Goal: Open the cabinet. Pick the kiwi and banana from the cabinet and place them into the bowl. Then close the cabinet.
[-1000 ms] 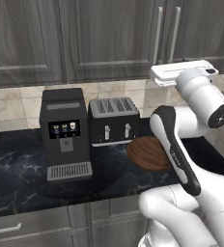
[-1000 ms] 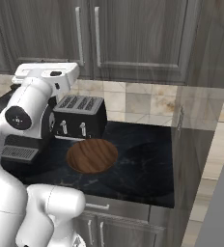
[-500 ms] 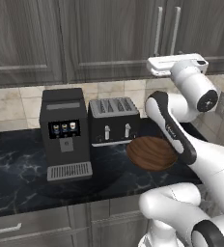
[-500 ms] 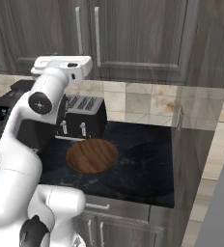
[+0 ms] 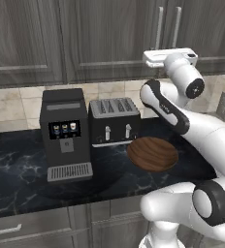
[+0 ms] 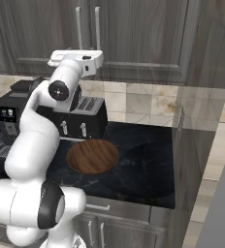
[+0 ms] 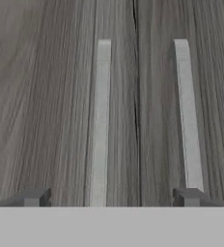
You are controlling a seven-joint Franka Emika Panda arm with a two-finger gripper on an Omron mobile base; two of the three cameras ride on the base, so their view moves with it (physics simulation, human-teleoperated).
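dark grey wood-grain cabinet (image 5: 114, 38) hangs shut over the counter in the left base view, the arm's hand raised at its two silver handles (image 5: 159, 28), the wooden bowl (image 5: 152, 154) below beside the toaster (image 5: 113, 121). from the right base view the doors are also closed, so kiwi and banana are hidden inside. in the hand view the gripper (image 7: 109, 195) stands wide, fingertips (image 7: 34, 197) straddling the left handle (image 7: 100, 120), the right handle (image 7: 186, 116) near the other tip. judged risk: closing off-centre could catch both bars or slip off
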